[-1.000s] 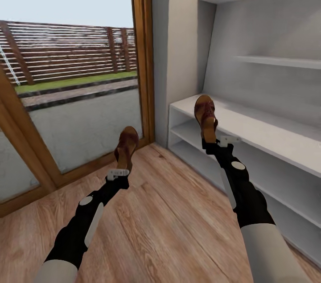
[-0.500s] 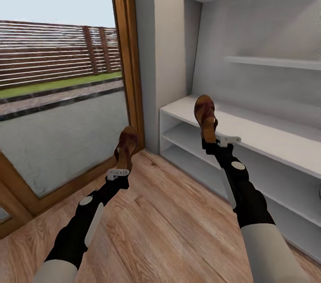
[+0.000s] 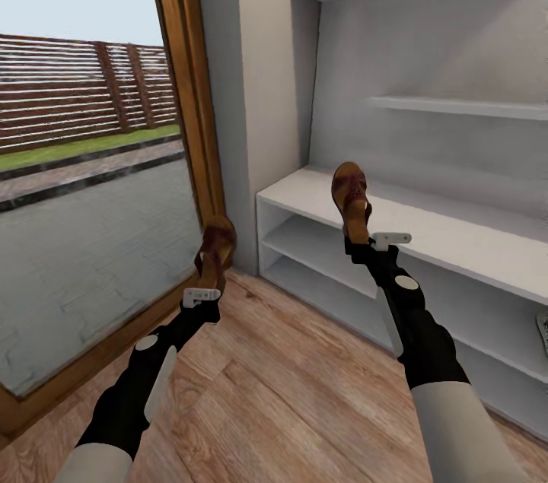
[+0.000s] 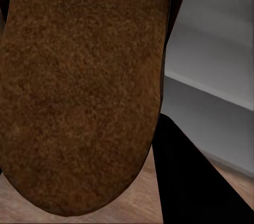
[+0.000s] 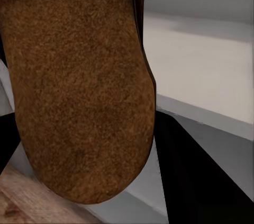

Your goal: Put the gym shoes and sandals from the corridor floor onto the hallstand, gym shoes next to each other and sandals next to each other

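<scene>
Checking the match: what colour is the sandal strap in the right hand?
Dark reddish-brown strap, clearest in the head view.

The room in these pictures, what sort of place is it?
Probably a home's entrance corridor: a low white shoe rack with wall shelves above it, a wood plank floor, and a tall wood-framed glass door looking onto a yard. Each arm holds a brown sandal.

**Sandal sole up close, shelves behind**

A brown sandal (image 5: 79,81) shows its rough, grainy sole, rounded at one end. Behind it lies a pale grey shoe rack (image 5: 206,70), its flat top shelf edged in white. A dark black shape sits beside the sole. A corner of wood-grain floor (image 5: 24,203) peeks in.
</scene>
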Robot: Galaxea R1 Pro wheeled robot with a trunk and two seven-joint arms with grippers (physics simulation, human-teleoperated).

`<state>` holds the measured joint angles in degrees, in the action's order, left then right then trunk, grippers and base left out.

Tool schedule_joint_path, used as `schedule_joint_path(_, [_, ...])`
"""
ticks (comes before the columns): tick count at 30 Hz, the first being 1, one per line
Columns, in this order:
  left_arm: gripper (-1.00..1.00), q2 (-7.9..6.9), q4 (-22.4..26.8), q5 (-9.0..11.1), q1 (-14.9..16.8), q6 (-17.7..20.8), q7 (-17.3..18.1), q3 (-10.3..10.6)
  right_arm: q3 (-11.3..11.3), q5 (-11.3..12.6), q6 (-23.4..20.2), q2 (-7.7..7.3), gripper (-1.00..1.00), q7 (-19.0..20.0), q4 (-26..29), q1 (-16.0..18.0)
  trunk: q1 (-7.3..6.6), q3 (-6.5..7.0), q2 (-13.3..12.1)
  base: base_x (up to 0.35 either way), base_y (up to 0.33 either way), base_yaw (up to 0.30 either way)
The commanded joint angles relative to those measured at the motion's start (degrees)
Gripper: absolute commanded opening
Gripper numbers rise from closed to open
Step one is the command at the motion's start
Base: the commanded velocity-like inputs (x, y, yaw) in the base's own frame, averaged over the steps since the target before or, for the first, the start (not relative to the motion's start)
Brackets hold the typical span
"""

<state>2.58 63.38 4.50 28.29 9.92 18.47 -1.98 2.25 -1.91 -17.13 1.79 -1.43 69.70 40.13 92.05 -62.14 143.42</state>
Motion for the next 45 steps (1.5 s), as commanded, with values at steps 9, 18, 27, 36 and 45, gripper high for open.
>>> schedule_joint_path(9, [-1.0, 0.05, 0.08, 0.51, 0.01, 0.52, 0.51, -0.22, 0.04, -0.04, -0.36, 0.05, -1.0, -0.07, 0.09, 0.06, 0.01, -0.05, 0.02, 0.184, 0.283, -0.252])
schedule_joint_path(18, [-1.0, 0.05, 0.11, 0.51, 0.01, 0.54, 0.51, -0.17, 0.05, -0.03, -0.36, 0.05, -1.0, -0.07, 0.09, 0.08, 0.01, -0.05, 0.02, 0.116, 0.304, -0.253])
schedule_joint_path(27, [-1.0, 0.09, 0.09, 0.51, 0.01, 0.46, 0.51, -0.04, 0.04, -0.02, -0.36, 0.05, -1.0, -0.07, 0.05, 0.09, 0.01, -0.05, 0.02, 0.006, 0.181, -0.253])
schedule_joint_path(36, [-1.0, 0.14, 0.09, 0.51, 0.01, 0.45, 0.51, -0.04, 0.1, -0.02, -0.36, 0.05, -1.0, -0.07, 0.08, 0.07, 0.01, -0.05, 0.02, 0.0, 0.008, -0.253])
schedule_joint_path(45, [-1.0, 0.14, 0.13, 0.44, 0.01, 0.45, 0.51, -0.02, 0.05, -0.02, -0.36, 0.05, -1.0, -0.07, 0.09, 0.08, 0.01, -0.05, 0.02, 0.0, 0.0, -0.252])
